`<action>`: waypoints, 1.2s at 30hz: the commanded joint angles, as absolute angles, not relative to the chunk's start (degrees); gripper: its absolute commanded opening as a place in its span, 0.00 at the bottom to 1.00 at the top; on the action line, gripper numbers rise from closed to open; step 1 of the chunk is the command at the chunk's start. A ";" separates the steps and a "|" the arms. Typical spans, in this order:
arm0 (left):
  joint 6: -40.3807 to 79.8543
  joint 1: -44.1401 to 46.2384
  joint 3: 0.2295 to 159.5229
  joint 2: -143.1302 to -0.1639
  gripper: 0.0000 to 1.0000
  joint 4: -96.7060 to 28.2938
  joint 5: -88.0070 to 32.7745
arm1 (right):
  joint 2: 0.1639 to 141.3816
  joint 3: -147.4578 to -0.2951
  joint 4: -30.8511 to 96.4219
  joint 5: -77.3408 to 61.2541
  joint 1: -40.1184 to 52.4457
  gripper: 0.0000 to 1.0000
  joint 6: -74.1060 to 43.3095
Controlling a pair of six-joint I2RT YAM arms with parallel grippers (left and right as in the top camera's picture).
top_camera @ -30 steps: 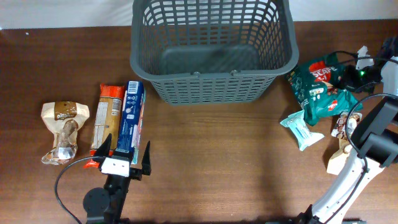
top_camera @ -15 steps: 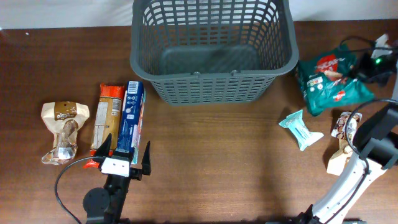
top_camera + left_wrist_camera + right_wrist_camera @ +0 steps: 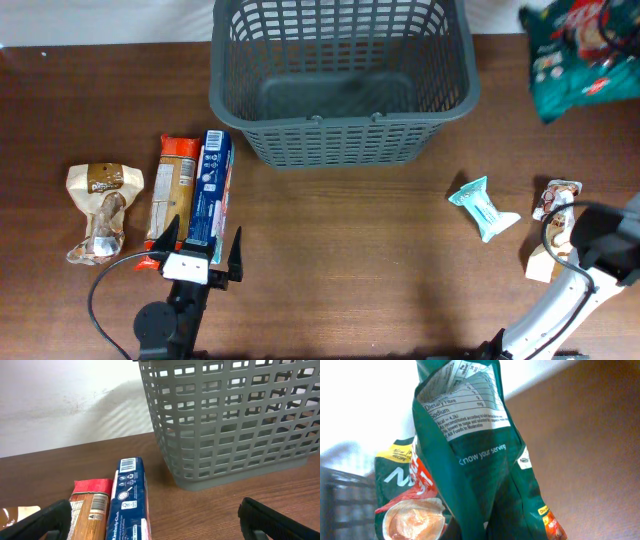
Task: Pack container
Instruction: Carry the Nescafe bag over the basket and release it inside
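Note:
The dark grey lattice container stands at the back middle of the table, nothing visible inside; it also shows in the left wrist view. My right gripper is hidden behind the green snack bag that it holds in the air at the far right, right of the container; the bag fills the right wrist view. My left gripper is open and empty at the front left, just before a blue packet and an orange packet, both also in the left wrist view.
A tan bone-shaped treat bag lies at the far left. A teal wrapper and small snack packets lie on the table at the right, near the right arm's base. A white wall backs the table.
The right gripper has lifted the green bag off the table and carried it up and toward the back right. The left arm has not moved.

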State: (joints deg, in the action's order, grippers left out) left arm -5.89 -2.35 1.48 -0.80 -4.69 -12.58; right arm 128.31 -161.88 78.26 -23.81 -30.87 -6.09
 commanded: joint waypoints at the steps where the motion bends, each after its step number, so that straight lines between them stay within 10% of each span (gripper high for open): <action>1: -5.21 -2.13 1.10 -0.30 0.99 -4.71 -12.25 | 120.07 -170.84 77.19 -29.54 -30.70 0.04 -8.03; 15: -5.21 -2.13 1.10 -0.30 0.99 -4.71 -12.25 | 113.40 -176.42 77.25 -32.05 -19.64 0.04 -19.77; 36: -5.21 -2.13 1.10 -0.30 0.99 -4.71 -12.25 | 113.93 -158.15 74.78 8.01 11.88 0.04 -42.50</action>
